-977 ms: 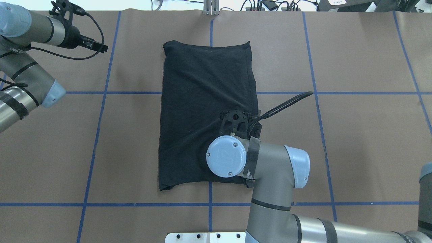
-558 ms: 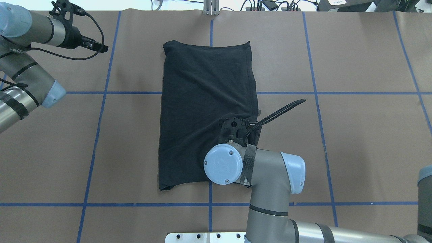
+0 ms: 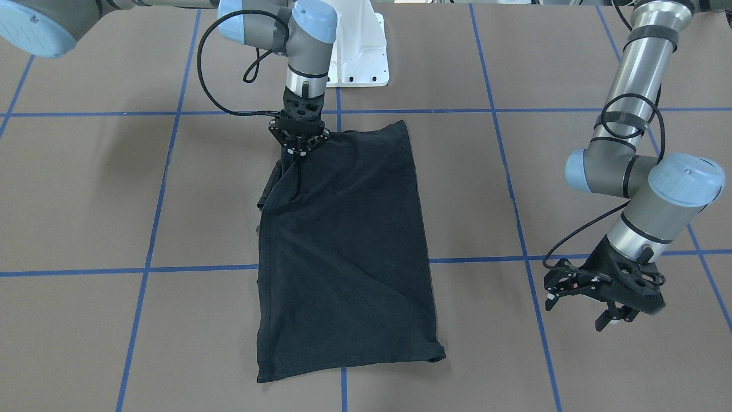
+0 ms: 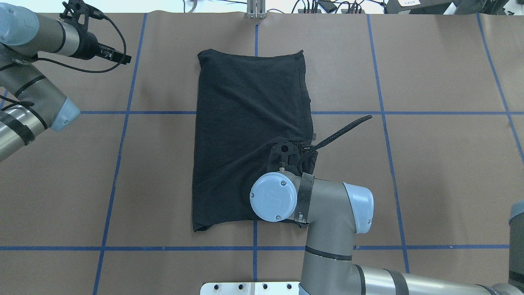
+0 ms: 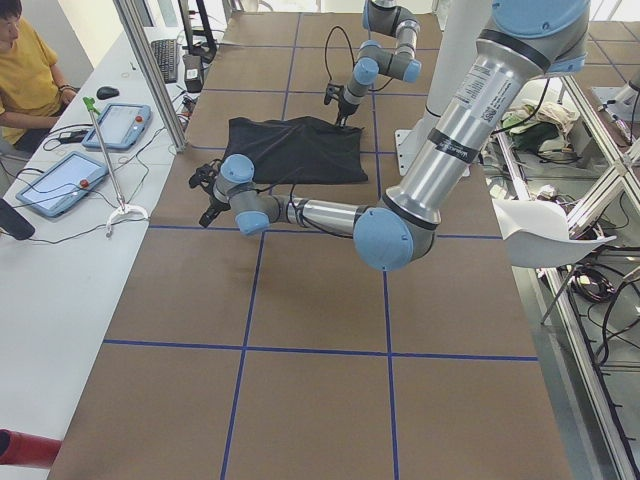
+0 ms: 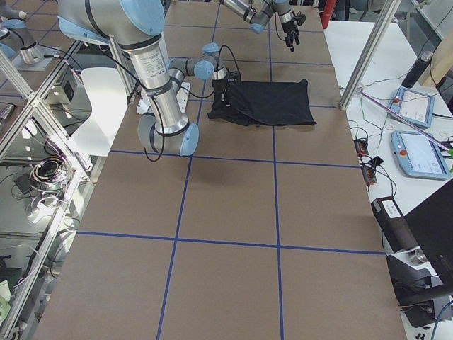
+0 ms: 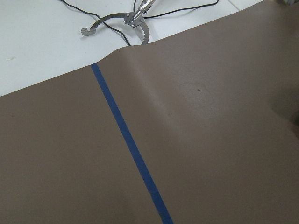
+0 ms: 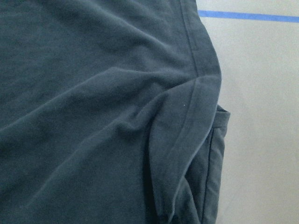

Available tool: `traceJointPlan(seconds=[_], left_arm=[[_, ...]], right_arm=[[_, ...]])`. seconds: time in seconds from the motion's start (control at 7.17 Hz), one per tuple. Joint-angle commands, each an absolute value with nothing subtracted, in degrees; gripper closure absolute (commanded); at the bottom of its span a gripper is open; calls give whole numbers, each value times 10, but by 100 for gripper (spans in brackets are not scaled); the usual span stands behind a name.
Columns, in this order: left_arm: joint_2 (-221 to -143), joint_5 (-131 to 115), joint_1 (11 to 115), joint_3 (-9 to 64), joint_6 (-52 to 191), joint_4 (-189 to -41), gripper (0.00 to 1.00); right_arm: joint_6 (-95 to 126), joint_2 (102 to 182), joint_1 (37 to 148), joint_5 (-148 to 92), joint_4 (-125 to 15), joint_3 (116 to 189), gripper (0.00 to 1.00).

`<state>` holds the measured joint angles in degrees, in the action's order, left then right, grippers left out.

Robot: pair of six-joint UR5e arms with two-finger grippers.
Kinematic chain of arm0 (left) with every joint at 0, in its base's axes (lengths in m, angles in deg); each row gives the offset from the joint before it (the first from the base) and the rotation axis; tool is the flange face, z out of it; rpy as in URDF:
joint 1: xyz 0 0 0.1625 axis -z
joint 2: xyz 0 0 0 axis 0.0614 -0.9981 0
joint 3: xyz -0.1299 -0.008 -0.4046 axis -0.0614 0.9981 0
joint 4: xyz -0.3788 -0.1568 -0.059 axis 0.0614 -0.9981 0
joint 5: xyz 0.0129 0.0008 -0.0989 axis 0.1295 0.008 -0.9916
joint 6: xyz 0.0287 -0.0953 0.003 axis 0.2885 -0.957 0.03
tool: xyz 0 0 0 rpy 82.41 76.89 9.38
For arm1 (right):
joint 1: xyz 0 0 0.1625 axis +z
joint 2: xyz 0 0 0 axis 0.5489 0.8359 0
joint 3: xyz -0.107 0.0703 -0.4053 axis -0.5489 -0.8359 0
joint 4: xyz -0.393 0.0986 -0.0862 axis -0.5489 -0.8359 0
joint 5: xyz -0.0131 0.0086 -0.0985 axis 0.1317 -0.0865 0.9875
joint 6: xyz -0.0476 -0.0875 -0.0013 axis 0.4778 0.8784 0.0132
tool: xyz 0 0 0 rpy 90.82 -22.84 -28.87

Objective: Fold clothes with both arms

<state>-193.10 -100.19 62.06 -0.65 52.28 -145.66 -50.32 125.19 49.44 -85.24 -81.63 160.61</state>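
Observation:
The black T-shirt (image 4: pixel 245 123) lies folded into a long rectangle in the middle of the brown table, plain side up, also in the front view (image 3: pixel 343 246). My right gripper (image 3: pixel 295 157) points straight down at the shirt's near right edge and is shut on a pinch of the hem, which rises off the table to it. From overhead the wrist hides its fingers. In the right wrist view the shirt fills most of the frame. My left gripper (image 3: pixel 577 312) hangs open over bare table far to the shirt's left (image 4: pixel 116 55), holding nothing.
Blue tape lines (image 4: pixel 123 112) divide the brown paper into squares. The white base pedestal (image 3: pixel 360 51) stands at the near edge behind the shirt. Beyond the far edge a side table holds tablets (image 5: pixel 118 125) and cables, with a person seated beside it.
My right wrist has dipped slightly and its gripper has closed on the hem. The left arm has not moved.

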Motion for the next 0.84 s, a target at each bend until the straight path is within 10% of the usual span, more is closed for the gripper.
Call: traceJointPlan(seconds=[0.0,0.42,0.56,0.7], left_arm=[[-1932,-1002,621,-6,523,-1457,0],[-1932,-1002,621,-6,520,-1457,0],[-1932,-1002,621,-6,519,-1457,0],[-1932,-1003,621,-3,518,-1456,0]], right_arm=[[-472,1295,503,-855,-817,1648,100],[-453,1352,504,-851,-810,1676,100],[-453,1355,501,-850,-811,1673,64],[-460,1357,499,-837,-809,1677,1]])
